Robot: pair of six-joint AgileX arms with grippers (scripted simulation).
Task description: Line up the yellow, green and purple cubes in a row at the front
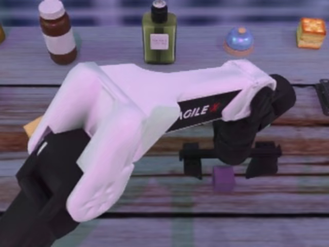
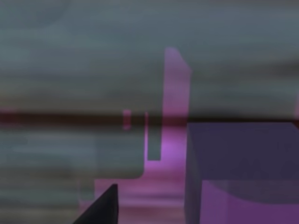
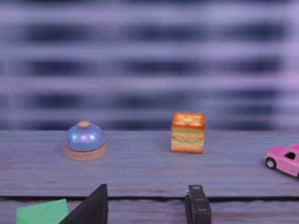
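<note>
The small purple cube (image 1: 223,178) rests on the table near the front, right of centre. My left gripper (image 1: 227,167) hangs over it, open, with one dark finger on each side and clear of it. In the left wrist view the purple cube (image 2: 243,186) looms close beside one fingertip (image 2: 105,207). Only a corner of the yellow cube (image 1: 33,125) peeks out at the left, behind my left arm. The green cube (image 3: 42,212) appears only in the right wrist view, beside my open, empty right gripper (image 3: 147,207). My right arm (image 1: 324,95) stays at the right edge.
Along the back stand a brown bottle with a white cap (image 1: 57,32), a green bottle (image 1: 159,36), a blue bell (image 1: 238,40) and a small yellow block with an orange patterned top (image 1: 311,32). A pink toy car (image 3: 285,159) sits to one side in the right wrist view.
</note>
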